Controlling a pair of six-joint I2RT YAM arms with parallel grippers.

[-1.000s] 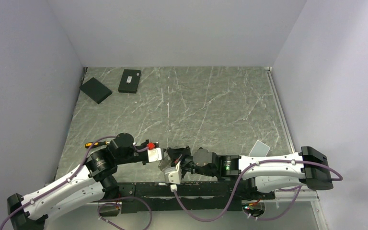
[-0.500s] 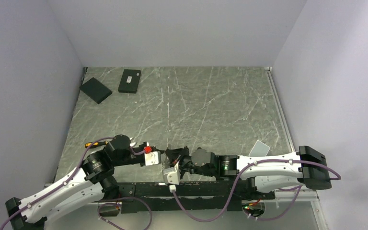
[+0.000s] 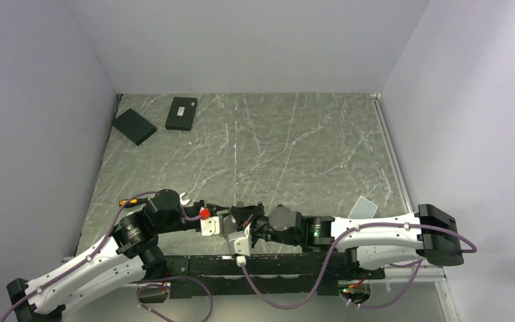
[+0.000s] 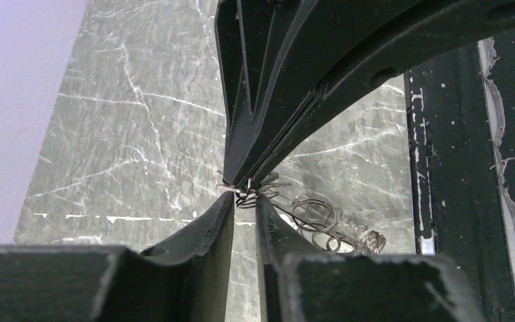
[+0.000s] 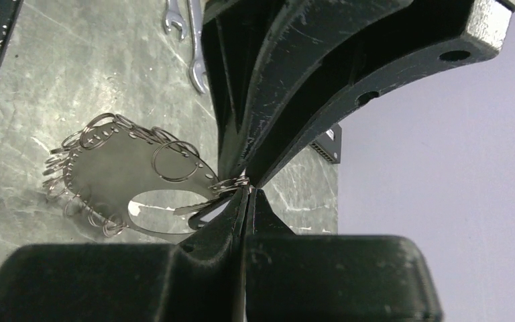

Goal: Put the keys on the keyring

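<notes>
A flat grey metal plate with an oval hole (image 5: 107, 168), fringed with several small wire rings, hangs just above the table between my grippers. This is the keyring bunch, and its rings also show in the left wrist view (image 4: 318, 220). A thin flat key-like blade (image 5: 191, 208) hangs beside the hole. My right gripper (image 5: 247, 191) is shut on one small split ring (image 5: 231, 184) at the bunch's edge. My left gripper (image 4: 245, 201) meets it tip to tip, its fingers a narrow gap apart around the same ring (image 4: 251, 196). In the top view both grippers (image 3: 231, 227) touch near the table's near edge.
Two black boxes (image 3: 134, 126) (image 3: 182, 113) lie at the far left. Silver wrenches (image 5: 194, 40) and a yellow-handled tool (image 3: 131, 200) lie near the left arm. A pale card (image 3: 363, 207) lies by the right arm. A black rail (image 4: 442, 154) runs along the near edge.
My left gripper has hardly moved, its tips still meeting the right gripper's. The right arm has hardly moved.
</notes>
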